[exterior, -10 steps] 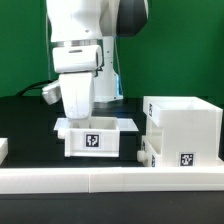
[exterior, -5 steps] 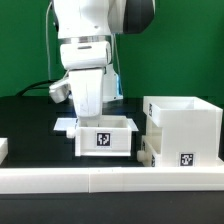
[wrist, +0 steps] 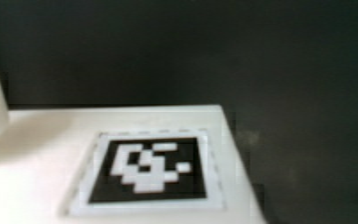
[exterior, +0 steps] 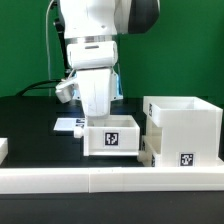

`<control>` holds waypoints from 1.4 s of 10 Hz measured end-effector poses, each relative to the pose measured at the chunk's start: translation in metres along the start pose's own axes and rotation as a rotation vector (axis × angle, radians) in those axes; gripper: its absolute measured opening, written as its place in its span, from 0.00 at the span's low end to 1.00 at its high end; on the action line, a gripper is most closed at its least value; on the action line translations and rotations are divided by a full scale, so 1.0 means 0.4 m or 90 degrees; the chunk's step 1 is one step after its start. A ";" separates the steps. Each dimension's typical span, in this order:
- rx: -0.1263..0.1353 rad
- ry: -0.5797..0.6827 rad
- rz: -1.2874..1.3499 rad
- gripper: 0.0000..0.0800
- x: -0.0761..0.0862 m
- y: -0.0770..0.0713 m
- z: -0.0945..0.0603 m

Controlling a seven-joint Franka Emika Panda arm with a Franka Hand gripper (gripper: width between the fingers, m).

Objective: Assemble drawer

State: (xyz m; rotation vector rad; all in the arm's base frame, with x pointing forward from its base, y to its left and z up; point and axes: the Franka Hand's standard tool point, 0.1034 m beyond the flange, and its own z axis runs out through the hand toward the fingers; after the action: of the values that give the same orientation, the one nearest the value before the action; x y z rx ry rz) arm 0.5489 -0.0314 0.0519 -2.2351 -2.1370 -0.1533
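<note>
A small open-topped white drawer box [exterior: 112, 138] with a black marker tag on its front is held above the black table. My gripper [exterior: 100, 119] reaches down into it from above. Its fingers are hidden behind the box wall, and the box travels with it. The larger white drawer housing [exterior: 183, 128] stands just to the exterior view's right of the box, a narrow gap apart. The wrist view shows a white surface with a black marker tag [wrist: 149, 166] against the dark table. I cannot tell which part it is, and no fingers show there.
The marker board [exterior: 67, 124] lies on the table behind the box, toward the exterior view's left. A long white rail [exterior: 110, 180] runs along the front edge. A small white part [exterior: 3, 150] sits at the far left edge.
My arm and the drawer box have moved together toward the exterior view's right, closing on the housing. More of the marker board now shows behind them.
</note>
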 end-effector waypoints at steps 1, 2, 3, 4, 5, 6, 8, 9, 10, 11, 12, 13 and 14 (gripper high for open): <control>-0.001 0.000 -0.002 0.05 0.007 0.001 -0.002; -0.002 0.001 -0.005 0.05 0.013 0.002 -0.003; -0.003 0.002 0.006 0.05 0.013 0.004 -0.005; -0.002 0.002 0.007 0.05 0.011 0.003 -0.003; -0.002 0.002 0.007 0.05 0.010 0.002 -0.001; -0.002 0.002 0.007 0.05 0.011 0.002 -0.001; -0.001 0.003 0.000 0.05 0.023 -0.002 0.001; 0.001 0.004 -0.005 0.05 0.026 -0.006 0.003; 0.016 0.004 -0.006 0.05 0.025 -0.015 0.006; 0.010 0.004 -0.001 0.05 0.027 -0.012 0.004; 0.008 0.004 0.002 0.05 0.027 -0.013 0.005; 0.009 0.004 0.002 0.05 0.026 -0.015 0.007; 0.010 0.004 0.003 0.05 0.025 -0.016 0.008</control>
State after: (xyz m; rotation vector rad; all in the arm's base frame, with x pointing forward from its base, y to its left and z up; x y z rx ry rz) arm 0.5431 -0.0208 0.0495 -2.2282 -2.1226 -0.1426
